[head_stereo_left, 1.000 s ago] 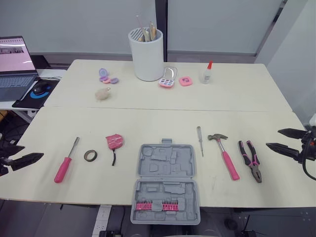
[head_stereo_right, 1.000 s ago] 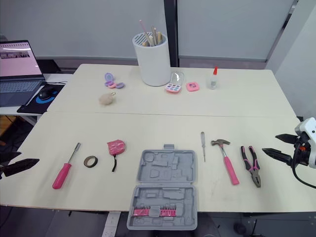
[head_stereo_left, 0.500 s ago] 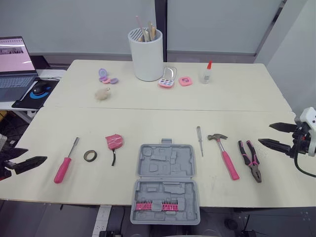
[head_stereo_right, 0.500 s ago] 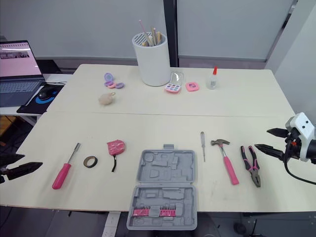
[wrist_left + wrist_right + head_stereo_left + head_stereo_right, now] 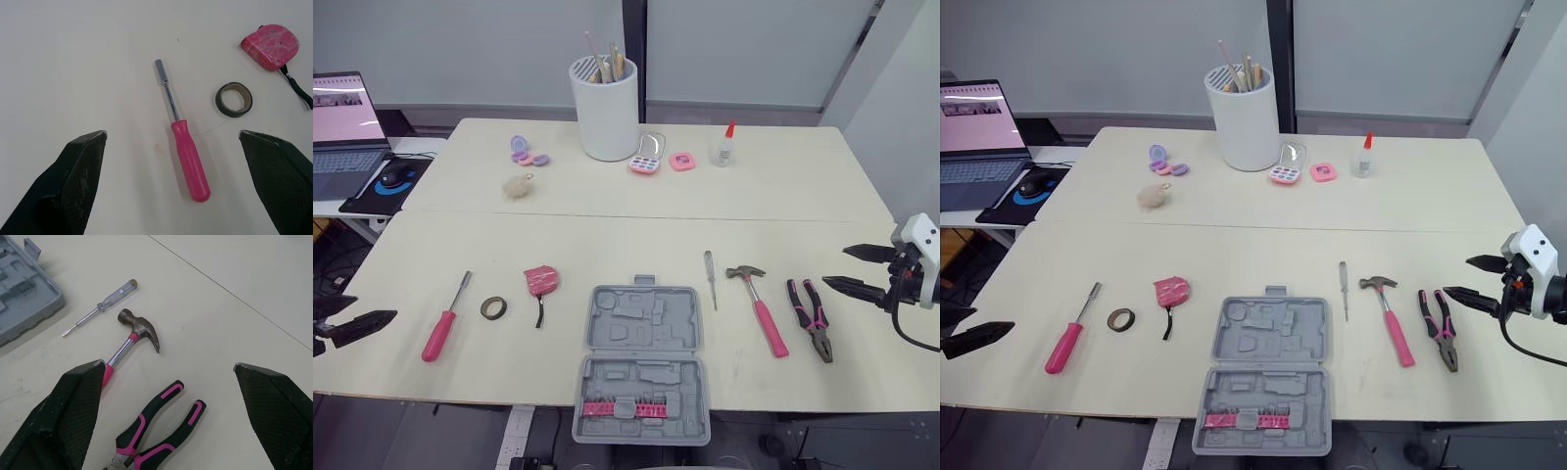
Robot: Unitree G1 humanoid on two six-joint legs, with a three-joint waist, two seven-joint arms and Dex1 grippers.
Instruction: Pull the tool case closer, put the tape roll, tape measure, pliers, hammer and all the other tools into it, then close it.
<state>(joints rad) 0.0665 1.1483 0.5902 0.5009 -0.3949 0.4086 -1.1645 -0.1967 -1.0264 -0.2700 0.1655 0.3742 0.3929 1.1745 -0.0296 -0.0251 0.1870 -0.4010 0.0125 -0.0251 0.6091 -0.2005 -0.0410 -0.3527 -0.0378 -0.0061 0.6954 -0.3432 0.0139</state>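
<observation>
The cream table [image 5: 607,245] carries the open tool case [image 5: 642,362] at its near edge, with the left end effector [image 5: 352,315] and right end effector [image 5: 837,267] spread wide and empty on either side; the left wrist view faces the screwdriver [image 5: 183,142], tape roll [image 5: 234,99] and tape measure [image 5: 271,46]; the right wrist view, the hammer [image 5: 132,335] and pliers [image 5: 156,431].

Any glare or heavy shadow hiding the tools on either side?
Left wrist view: even light, the pink-handled screwdriver and black tape roll cast only faint shadows. Right wrist view: likewise for the pink-handled hammer and pink-and-black pliers. Left eye view: the open laptop screen glows bright; no glare on the cream table.
</observation>
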